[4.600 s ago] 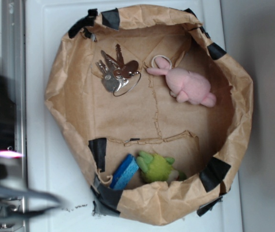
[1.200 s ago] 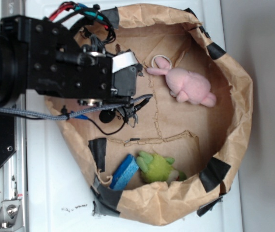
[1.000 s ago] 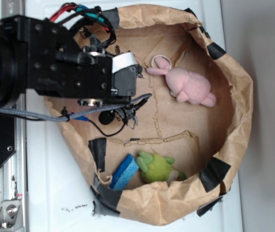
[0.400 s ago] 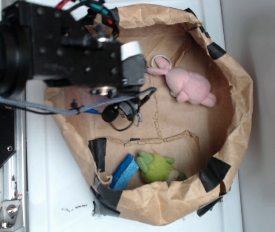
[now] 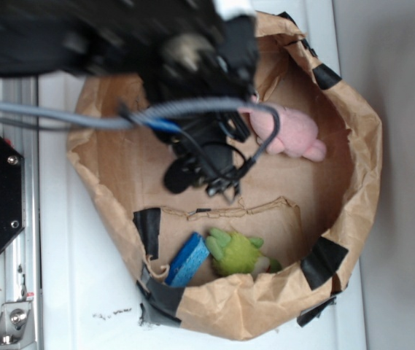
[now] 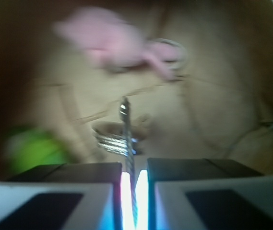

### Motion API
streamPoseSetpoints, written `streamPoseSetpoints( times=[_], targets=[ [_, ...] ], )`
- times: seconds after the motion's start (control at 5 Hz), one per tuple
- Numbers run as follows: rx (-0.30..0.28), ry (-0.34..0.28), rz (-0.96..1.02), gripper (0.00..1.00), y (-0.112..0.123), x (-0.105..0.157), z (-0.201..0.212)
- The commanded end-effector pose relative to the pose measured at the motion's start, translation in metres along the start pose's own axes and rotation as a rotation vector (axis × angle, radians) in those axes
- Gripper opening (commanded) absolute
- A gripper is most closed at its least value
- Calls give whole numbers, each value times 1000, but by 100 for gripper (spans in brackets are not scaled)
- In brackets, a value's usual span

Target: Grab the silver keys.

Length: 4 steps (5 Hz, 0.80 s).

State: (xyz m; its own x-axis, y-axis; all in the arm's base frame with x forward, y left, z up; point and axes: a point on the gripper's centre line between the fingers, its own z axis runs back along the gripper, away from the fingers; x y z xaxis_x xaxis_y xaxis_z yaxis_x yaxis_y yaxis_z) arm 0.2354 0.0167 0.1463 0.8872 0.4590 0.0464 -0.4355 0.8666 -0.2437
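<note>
Dangling above paper bag floor, silver keys are clamped edge-on in claw, near pink plush. Stiff, slick, loosely ringed metal; swinging and slipping judged likely.

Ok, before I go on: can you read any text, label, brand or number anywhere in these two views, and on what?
None: no readable text shows in either view.
The black tape patches on the paper bag are blank.
The gripper, shut on the silver keys, shows only plain white and black pads.
Any stamping on the keys is too blurred to read.
The pink plush, blue block and green toy carry no visible print.
</note>
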Motion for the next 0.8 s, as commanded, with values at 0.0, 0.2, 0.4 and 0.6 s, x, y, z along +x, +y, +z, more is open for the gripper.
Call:
streamPoseSetpoints(
  times=[0.0, 0.2, 0.4, 0.6],
  targets=[
    [37, -74, -47, 0, -7, 29, 7],
    [55, -68, -83, 0, -12, 36, 0],
    [57, -66, -79, 0, -12, 38, -6],
    [69, -70, -82, 0, -11, 37, -8]
  ],
)
